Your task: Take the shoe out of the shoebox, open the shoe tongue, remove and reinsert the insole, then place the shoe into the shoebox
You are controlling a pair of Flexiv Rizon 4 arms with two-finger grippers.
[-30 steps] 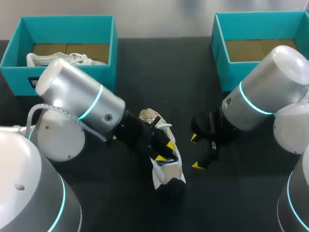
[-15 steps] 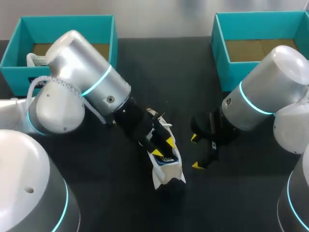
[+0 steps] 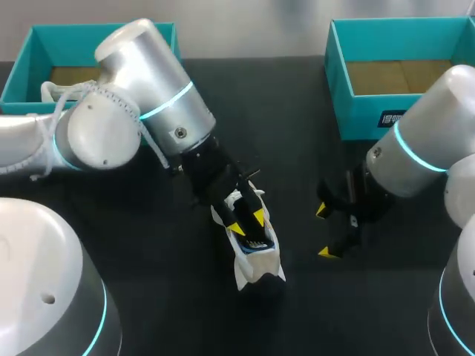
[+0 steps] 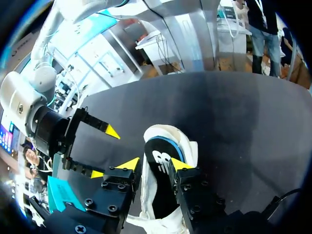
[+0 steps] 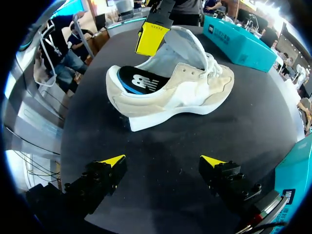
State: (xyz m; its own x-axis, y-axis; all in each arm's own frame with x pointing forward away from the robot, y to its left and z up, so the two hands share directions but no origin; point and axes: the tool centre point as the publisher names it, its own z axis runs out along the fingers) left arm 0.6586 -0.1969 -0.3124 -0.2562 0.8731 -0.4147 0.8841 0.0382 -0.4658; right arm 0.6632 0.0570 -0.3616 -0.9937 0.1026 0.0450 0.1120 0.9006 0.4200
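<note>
Since the insole (image 4: 161, 170) looks seated in the shoe (image 3: 256, 263), I'd lower the spread-open left tool (image 4: 155, 164) evenly around its sides before squeezing, empty right tool (image 5: 162, 160) hanging open alongside.

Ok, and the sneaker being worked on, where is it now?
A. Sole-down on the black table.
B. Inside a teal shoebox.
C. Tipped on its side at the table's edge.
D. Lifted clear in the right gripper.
A: the sneaker stands sole-down on the black table, ahead of the right gripper, which is open and apart from it.
</note>
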